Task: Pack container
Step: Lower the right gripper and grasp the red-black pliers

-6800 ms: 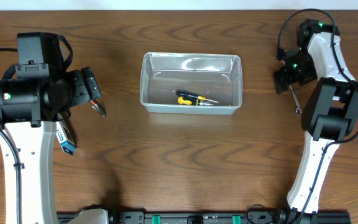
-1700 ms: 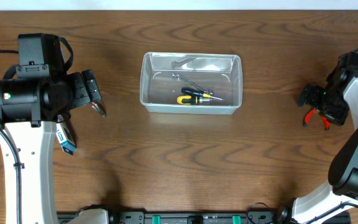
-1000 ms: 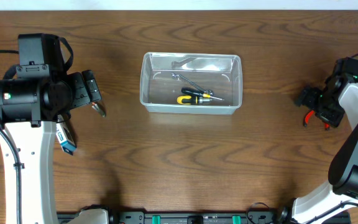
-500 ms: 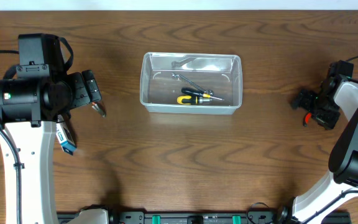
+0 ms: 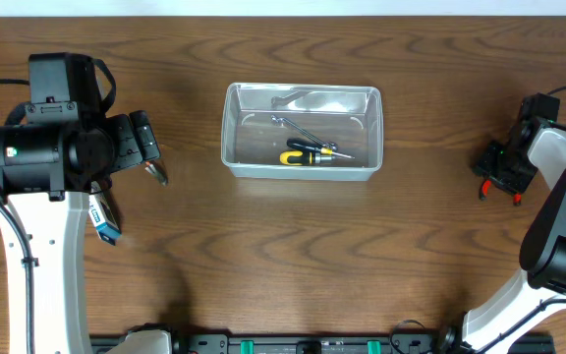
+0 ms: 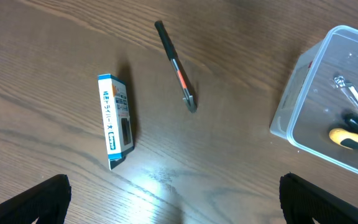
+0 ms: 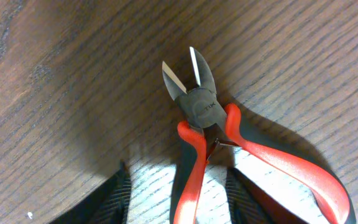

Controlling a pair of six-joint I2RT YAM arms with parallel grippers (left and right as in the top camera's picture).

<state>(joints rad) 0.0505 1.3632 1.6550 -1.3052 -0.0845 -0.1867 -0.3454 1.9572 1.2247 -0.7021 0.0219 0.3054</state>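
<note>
The container [image 5: 303,129] is a clear plastic tub at the table's middle back, and its corner shows in the left wrist view [image 6: 303,106]. In it lie a yellow-and-black screwdriver [image 5: 308,153] and a thin metal tool [image 5: 293,125]. My right gripper [image 5: 501,170] is low over red-handled cutters [image 5: 482,189] at the far right. In the right wrist view its open fingers [image 7: 179,199] straddle one red handle of the cutters [image 7: 197,106], with gaps on both sides. My left gripper [image 5: 147,147] hangs wide open and empty [image 6: 179,211] at the left.
A blue-and-white box [image 5: 104,221] lies on the table at the left, also in the left wrist view [image 6: 115,121]. A slim pen-like tool [image 5: 155,173] lies beside the left gripper [image 6: 176,65]. The table's right edge is close behind the right arm.
My right arm swung from the back right to the cutters and settled over them. A thin metal tool has appeared in the container. The left arm has not moved.
</note>
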